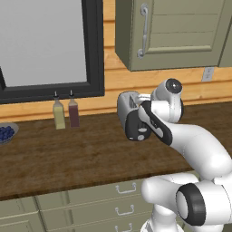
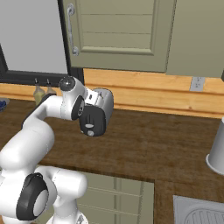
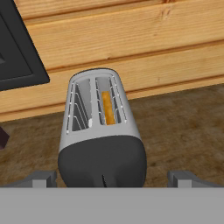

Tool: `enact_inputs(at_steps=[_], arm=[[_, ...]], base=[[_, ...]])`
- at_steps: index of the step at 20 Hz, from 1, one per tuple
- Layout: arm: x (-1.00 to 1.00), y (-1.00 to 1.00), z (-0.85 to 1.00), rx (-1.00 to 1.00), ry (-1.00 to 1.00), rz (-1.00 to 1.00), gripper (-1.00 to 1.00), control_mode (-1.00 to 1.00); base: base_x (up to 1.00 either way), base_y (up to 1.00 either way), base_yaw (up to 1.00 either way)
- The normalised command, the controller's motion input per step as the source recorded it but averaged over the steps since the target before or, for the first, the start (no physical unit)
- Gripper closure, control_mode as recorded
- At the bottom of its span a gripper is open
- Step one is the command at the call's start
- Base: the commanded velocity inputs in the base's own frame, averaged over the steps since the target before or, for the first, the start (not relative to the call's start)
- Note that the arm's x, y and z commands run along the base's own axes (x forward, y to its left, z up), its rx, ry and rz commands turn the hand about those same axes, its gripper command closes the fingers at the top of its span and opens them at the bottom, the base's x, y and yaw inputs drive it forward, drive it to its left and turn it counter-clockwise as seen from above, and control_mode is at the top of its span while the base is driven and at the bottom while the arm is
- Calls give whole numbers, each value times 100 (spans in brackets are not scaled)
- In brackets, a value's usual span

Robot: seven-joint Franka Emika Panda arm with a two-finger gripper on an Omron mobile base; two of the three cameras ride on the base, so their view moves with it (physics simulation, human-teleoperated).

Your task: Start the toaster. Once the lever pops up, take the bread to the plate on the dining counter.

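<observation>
Gripper [image 3: 112, 177], fingers spread wide and empty, is being held just before the toaster's [image 3: 101, 138] black end on the worktop [image 3: 183, 127], bread [image 3: 108, 108] slotted; lever [image 1: 141, 131] best pressed squarely downward.

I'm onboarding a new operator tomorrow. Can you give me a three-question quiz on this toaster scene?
1. True or false: the bread sits in a slot of the toaster.
2. The gripper is: A open, B shut on the bread, C shut on a bottle.
3. Fill in: the two bottles stand on the worktop below the ____.

Key: 1 true; 2 A; 3 window.
</observation>
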Motion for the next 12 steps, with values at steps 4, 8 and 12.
enact_inputs(at_steps=[4,8,12], arm=[[0,0,0,0,0,0,-100,-100],[0,0,0,0,0,0,-100,-100],[0,0,0,0,0,0,-100,-100]], base=[[0,0,0],[0,0,0],[0,0,0]])
